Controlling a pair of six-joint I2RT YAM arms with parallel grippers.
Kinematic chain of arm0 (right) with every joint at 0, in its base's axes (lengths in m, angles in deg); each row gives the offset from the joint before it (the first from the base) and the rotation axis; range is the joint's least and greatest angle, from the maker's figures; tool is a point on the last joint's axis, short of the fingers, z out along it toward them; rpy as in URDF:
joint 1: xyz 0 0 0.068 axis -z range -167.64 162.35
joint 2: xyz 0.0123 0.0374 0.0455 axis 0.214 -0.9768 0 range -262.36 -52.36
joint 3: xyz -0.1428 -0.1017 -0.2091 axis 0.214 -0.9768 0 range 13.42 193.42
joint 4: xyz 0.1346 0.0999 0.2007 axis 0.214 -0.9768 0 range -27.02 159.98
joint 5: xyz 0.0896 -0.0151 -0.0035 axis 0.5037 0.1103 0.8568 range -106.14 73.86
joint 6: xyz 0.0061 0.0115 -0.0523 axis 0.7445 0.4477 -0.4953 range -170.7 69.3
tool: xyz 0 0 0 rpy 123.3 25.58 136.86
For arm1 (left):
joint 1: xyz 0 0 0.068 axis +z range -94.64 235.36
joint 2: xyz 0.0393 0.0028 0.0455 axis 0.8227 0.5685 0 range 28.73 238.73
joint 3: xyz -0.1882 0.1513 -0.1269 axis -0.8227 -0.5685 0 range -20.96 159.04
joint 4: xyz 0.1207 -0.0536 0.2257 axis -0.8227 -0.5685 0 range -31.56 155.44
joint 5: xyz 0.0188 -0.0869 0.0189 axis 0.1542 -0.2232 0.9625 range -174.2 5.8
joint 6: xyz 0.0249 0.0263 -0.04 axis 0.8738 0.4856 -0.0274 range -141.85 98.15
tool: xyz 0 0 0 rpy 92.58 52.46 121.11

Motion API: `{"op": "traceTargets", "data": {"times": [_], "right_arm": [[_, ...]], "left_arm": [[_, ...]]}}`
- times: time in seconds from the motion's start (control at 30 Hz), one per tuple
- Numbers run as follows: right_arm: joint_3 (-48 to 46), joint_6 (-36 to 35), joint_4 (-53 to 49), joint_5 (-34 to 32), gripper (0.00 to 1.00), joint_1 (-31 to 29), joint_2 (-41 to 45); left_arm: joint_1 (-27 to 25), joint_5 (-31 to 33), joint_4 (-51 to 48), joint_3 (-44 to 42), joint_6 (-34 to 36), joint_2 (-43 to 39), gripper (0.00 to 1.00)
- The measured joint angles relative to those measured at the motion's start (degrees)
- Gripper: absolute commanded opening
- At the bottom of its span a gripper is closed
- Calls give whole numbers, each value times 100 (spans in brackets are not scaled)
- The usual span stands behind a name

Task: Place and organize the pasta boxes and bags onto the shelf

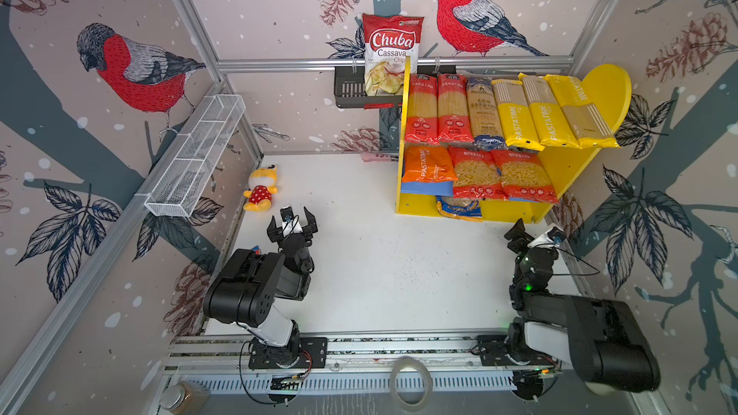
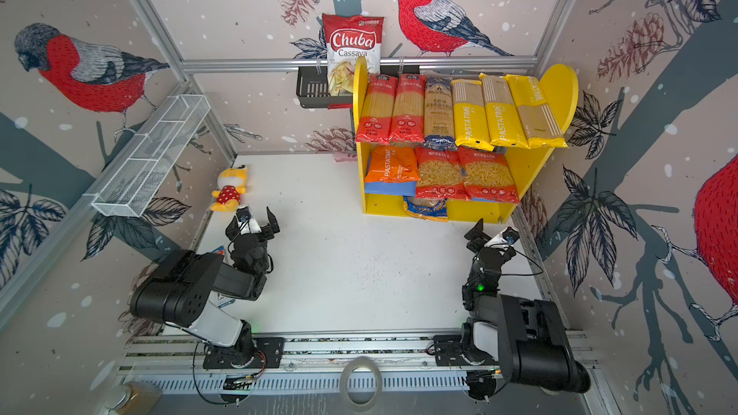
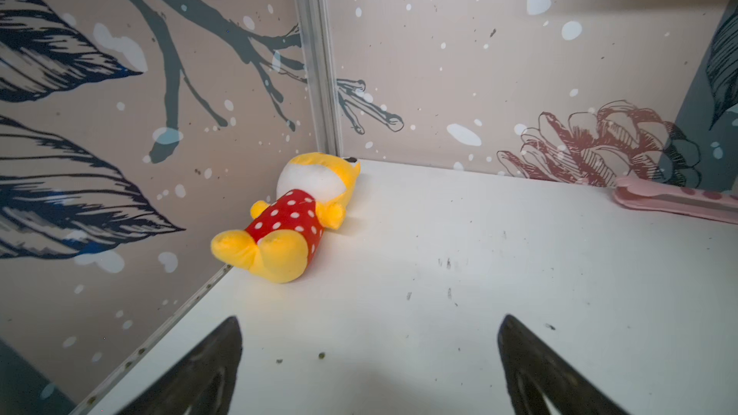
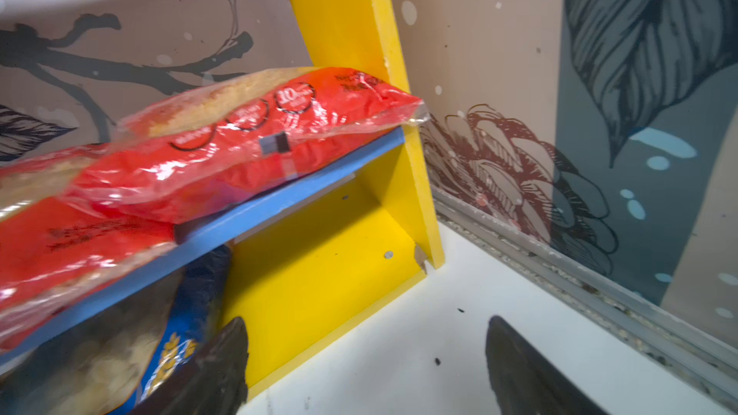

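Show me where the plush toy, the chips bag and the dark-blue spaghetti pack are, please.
plush toy [image 3: 289,219]: left wrist view, on its red dotted dress.
chips bag [image 1: 392,39]: in a top view, on the Chuba logo.
dark-blue spaghetti pack [image 1: 484,113]: in a top view, on its clear middle.

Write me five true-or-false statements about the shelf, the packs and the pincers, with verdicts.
Six long spaghetti packs lie on the shelf's top tier. True.
The left pincer grips the plush toy. False: it is open, empty, apart from the toy.
The chips bag stands on the shelf. False: it stands in the black wall rack.
A blue-yellow bag lies beneath the blue board. True.
The right pincer is open and empty. True.
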Motion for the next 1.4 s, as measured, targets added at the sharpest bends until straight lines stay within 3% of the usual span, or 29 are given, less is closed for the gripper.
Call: {"op": "traceTargets", "data": {"times": [0.07,0.3,0.43,0.47,0.53,0.6,0.9,1.4], "right_arm": [[55,-149,188,9,99,-83,-356],[715,-452,-52,160,99,-258,-417],[374,-614,837,190,99,-337,-1106],[380,-682,586,210,99,-358,-1189],[549,-682,326,232,99,-374,-973],[584,-721,855,203,99,-417,-1117],[1023,-846,70,9,99,-588,-1036],[1102,-850,-262,-129,99,-623,-1029]], "left_arm": [[42,-22,-125,20,-48,2,98],[61,-127,-208,28,-92,0,98],[61,-125,-208,28,-94,0,98],[61,-127,-208,31,-94,0,98],[61,-127,-221,33,-94,0,98],[61,-127,-227,33,-94,0,98],[61,-127,-229,33,-94,0,98],[55,-138,-245,39,-90,26,98]]}}
